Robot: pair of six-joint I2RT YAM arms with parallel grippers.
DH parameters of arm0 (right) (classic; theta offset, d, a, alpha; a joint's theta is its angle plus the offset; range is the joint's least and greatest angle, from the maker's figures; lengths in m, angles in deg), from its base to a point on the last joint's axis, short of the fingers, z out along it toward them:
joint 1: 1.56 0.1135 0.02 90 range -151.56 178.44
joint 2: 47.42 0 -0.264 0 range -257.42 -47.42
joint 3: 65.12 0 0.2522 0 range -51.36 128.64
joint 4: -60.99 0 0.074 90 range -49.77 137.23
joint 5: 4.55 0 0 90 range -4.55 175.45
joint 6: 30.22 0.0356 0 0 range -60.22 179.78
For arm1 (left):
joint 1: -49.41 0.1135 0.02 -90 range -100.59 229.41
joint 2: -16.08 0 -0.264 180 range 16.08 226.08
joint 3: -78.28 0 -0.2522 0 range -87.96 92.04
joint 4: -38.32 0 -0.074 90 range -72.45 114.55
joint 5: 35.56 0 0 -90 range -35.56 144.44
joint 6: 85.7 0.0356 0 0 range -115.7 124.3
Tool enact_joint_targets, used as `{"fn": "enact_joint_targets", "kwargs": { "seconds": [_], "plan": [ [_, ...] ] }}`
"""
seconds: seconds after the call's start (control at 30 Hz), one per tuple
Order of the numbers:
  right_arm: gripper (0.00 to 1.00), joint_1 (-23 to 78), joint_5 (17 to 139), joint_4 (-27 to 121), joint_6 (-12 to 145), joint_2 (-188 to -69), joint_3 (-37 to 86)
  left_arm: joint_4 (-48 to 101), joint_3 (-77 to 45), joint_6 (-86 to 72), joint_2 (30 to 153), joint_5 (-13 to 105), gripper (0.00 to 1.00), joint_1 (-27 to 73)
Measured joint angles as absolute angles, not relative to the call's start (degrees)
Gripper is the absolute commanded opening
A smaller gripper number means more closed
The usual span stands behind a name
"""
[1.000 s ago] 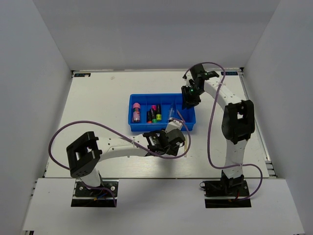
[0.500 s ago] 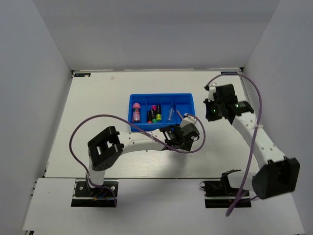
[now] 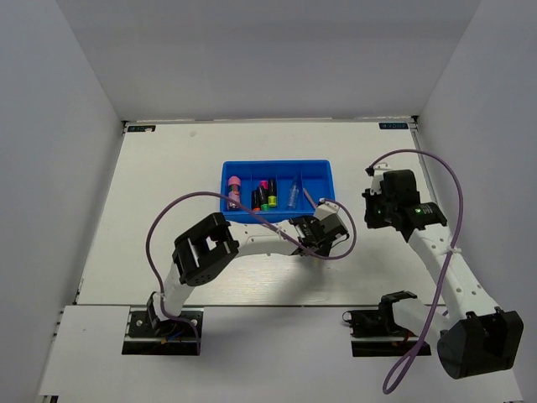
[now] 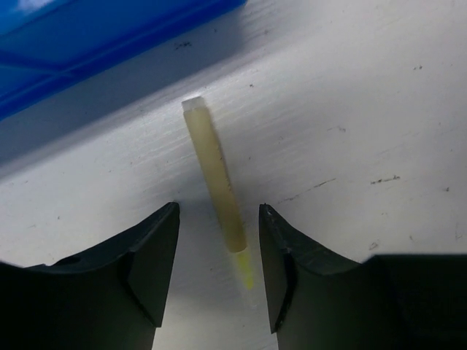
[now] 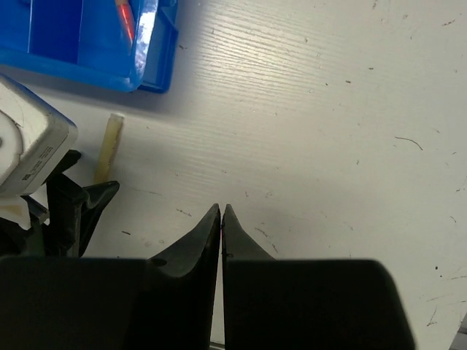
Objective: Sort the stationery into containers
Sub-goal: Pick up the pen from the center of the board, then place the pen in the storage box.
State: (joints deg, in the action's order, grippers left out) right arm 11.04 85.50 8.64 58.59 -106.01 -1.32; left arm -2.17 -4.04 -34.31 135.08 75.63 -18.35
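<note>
Two pincers, one stick. From above, my left pincer (image 3: 321, 228) hangs just off the blue tray (image 3: 277, 164) at its near right corner, hiding whatever lies beneath it; highlighters (image 3: 265, 196) sit in the middle compartments. My left wrist camera shows the jaws apart, astride a pale yellow stick (image 4: 215, 182) on the table (image 4: 350, 109), gripping nothing; the stick's lower tip is blurred. My right pincer (image 5: 221, 219) is closed and empty, with the stick half hidden at the left of that view.
</note>
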Motion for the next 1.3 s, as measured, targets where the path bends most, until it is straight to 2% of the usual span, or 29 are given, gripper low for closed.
{"fn": "enact_joint_targets", "kwargs": {
  "seconds": [0.13, 0.17, 0.33, 0.43, 0.47, 0.53, 0.57, 0.6, 0.67, 0.73, 0.77, 0.9, 0.93, 0.97, 1.0, 1.03, 1.07, 1.13, 1.17, 1.2, 1.3],
  "plan": [
    [0.05, 10.2, 85.5, 8.8, 59.2, -105.7, -1.3, -2.7, -2.0, -34.8, 136.6, 76.6, 0.50, -18.4],
    [0.05, 10.0, 85.5, 8.9, 59.4, -105.7, -1.3, -3.1, -1.6, -35.0, 136.8, 76.9, 0.45, -18.4],
    [0.05, 9.1, 85.2, 8.9, 60.1, -105.0, -1.3, -5.5, -1.4, -36.8, 137.0, 78.3, 0.41, -18.5],
    [0.05, 8.7, 84.7, 8.9, 60.4, -104.7, -1.3, -5.4, -3.4, -38.4, 136.0, 79.5, 0.30, -18.6],
    [0.05, 8.5, 84.5, 8.9, 60.6, -104.6, -1.3, -5.5, -4.3, -38.9, 135.4, 79.8, 0.17, -18.6],
    [0.05, 8.4, 84.1, 8.9, 60.8, -104.5, -1.3, -6.3, -5.7, -39.9, 134.4, 80.4, 0.04, -18.6],
    [0.27, 8.2, 84.0, 8.9, 60.9, -104.4, -1.3, -6.8, -6.1, -40.1, 134.0, 80.5, 0.00, -18.6],
    [0.47, 8.2, 83.8, 8.9, 61.2, -104.4, -1.3, -7.2, -6.4, -40.3, 133.7, 80.6, 0.00, -18.7],
    [0.82, 8.0, 83.6, 8.8, 61.4, -104.3, -1.3, -8.0, -6.5, -40.0, 133.3, 80.7, 0.00, -19.0],
    [0.82, 7.8, 83.3, 8.9, 60.8, -104.3, -1.4, -10.4, -6.5, -38.9, 132.8, 80.7, 0.00, -19.7],
    [0.71, 7.7, 83.1, 8.9, 60.6, -104.3, -1.4, -11.8, -6.3, -38.1, 132.5, 80.6, 0.00, -20.3],
    [0.39, 7.4, 82.7, 8.9, 60.2, -104.3, -1.6, -16.9, -3.8, -34.5, 130.8, 79.7, 0.00, -21.8],
    [0.39, 7.4, 82.6, 8.9, 60.3, -104.3, -1.7, -17.9, -2.7, -33.7, 130.1, 79.3, 0.00, -21.9],
    [0.43, 7.4, 82.7, 8.9, 60.3, -104.3, -1.7, -18.3, -1.4, -32.6, 129.0, 79.0, 0.00, -21.8],
    [0.72, 7.4, 82.7, 9.0, 60.5, -104.3, -1.8, -18.8, 0.2, -31.6, 127.7, 78.8, 0.00, -21.3],
    [0.81, 7.4, 82.7, 9.3, 60.8, -104.3, -1.9, -19.0, 2.1, -30.7, 126.4, 78.3, 0.00, -20.7],
    [0.84, 7.4, 82.7, 9.5, 60.4, -104.3, -2.2, -18.9, 4.3, -29.9, 125.1, 77.6, 0.00, -19.7],
    [0.76, 7.2, 82.7, 9.6, 60.4, -104.3, -2.5, -17.9, 8.0, -28.8, 122.8, 76.2, 0.00, -16.9],
    [0.63, 7.1, 82.7, 9.7, 60.3, -104.3, -2.5, -17.3, 9.2, -28.6, 121.9, 75.6, 0.00, -15.4],
    [0.59, 7.0, 82.7, 9.7, 60.3, -104.3, -2.5, -16.2, 10.5, -28.5, 121.1, 74.6, 0.00, -13.2],
    [0.58, 7.0, 82.6, 9.8, 60.4, -104.3, -2.5, -12.3, 12.1, -29.4, 120.5, 72.6, 0.00, -7.1]
  ]
}}
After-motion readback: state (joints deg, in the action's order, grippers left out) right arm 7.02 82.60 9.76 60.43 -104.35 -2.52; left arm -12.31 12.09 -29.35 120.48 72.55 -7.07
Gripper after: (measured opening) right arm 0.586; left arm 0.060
